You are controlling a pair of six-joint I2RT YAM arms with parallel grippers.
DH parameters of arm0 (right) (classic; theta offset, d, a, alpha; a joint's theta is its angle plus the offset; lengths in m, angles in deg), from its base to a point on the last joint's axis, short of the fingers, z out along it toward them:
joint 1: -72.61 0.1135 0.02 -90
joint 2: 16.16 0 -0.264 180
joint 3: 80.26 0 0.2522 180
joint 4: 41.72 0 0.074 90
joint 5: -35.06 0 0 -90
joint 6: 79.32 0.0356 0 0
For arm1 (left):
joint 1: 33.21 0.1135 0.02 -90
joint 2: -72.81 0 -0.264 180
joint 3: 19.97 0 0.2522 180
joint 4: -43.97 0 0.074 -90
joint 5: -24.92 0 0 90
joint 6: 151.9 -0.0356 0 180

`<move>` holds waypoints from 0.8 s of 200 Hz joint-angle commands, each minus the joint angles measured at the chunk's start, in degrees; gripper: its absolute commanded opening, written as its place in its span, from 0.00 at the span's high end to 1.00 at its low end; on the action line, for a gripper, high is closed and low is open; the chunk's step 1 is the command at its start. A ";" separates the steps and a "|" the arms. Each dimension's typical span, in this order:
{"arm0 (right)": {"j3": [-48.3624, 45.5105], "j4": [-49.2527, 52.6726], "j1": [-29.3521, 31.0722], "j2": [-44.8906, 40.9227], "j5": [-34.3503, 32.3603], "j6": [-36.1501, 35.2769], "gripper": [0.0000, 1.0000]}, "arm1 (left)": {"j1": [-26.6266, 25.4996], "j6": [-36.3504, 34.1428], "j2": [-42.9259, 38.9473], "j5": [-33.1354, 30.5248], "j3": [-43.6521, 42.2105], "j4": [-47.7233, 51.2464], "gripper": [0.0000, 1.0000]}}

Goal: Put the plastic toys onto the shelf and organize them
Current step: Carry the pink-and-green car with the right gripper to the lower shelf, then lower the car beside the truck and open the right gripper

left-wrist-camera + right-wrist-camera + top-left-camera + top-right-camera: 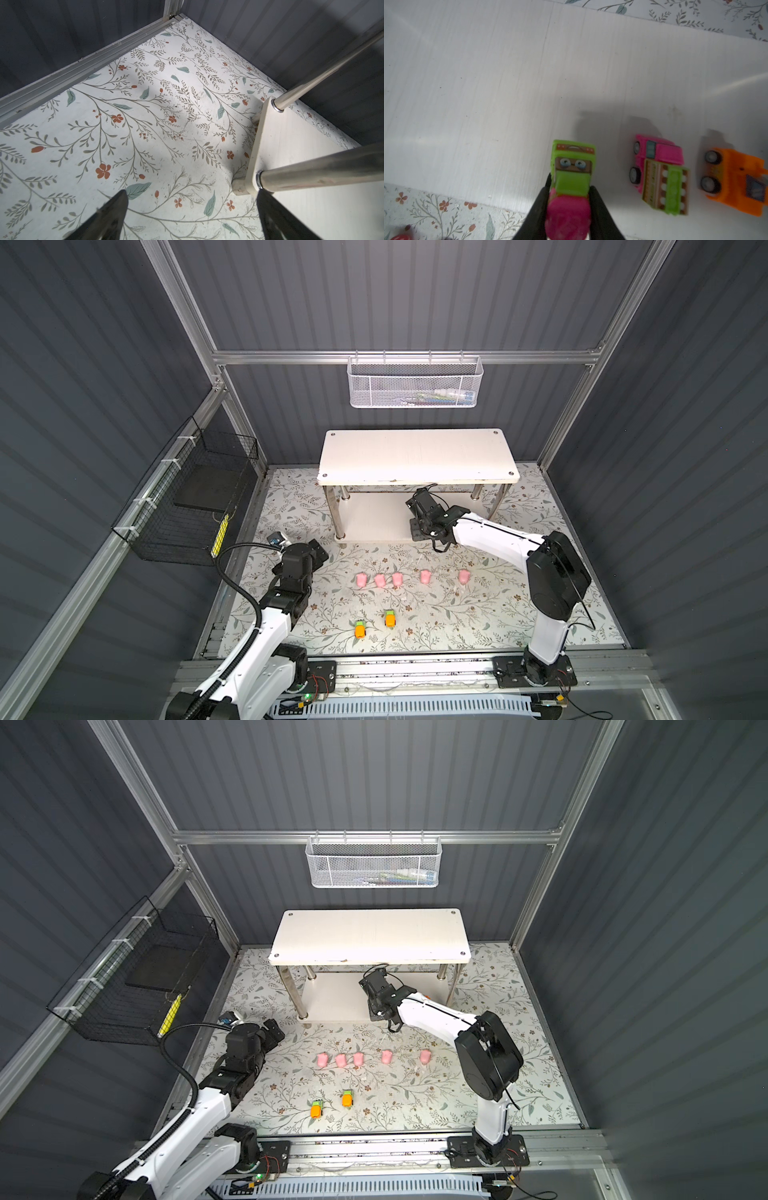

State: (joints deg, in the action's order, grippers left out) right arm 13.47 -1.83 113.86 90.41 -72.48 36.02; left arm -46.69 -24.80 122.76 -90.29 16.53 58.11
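A green-and-pink toy car (pixel 572 166) is pinched at its pink rear between the right arm's jaws. Its long axis runs straight out from them, across the depth of the lower board (pixel 488 83) of the shelf (pixel 417 456). Whether its wheels touch the board cannot be told. Just beside it on the same board stand a pink-and-green car (pixel 658 174) and an orange car (pixel 735 182), lying roughly parallel to it. Setting it down in line with them looks like a short drop. Out on the worktop (pixel 478 614), five pink pigs (pixel 397 578) form a row. Two orange-and-green cars (pixel 390 618) lie nearer the left arm (pixel 274 614), whose jaws stand spread and empty by the shelf's end.
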 commanded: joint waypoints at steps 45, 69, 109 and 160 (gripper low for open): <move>3.14 -0.41 -1.70 2.49 1.62 -1.03 0.70 | -0.24 -0.93 -0.12 0.41 -0.62 0.41 0.04; 3.44 -0.30 -1.79 3.27 1.98 -0.82 0.70 | -0.23 -0.91 0.04 0.34 -0.67 0.41 0.03; 3.47 -0.30 -1.88 3.75 2.16 -0.44 0.69 | -0.24 -0.94 0.19 0.34 -0.86 0.30 0.03; 3.44 0.00 -1.84 3.70 1.62 -0.39 0.65 | -0.24 -0.96 0.23 0.31 -0.97 0.15 0.04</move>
State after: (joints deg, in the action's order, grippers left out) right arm 15.28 -2.47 112.33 93.09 -70.38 35.72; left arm -46.69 -24.80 122.83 -90.29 16.53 58.11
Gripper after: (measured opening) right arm 0.345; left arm 0.965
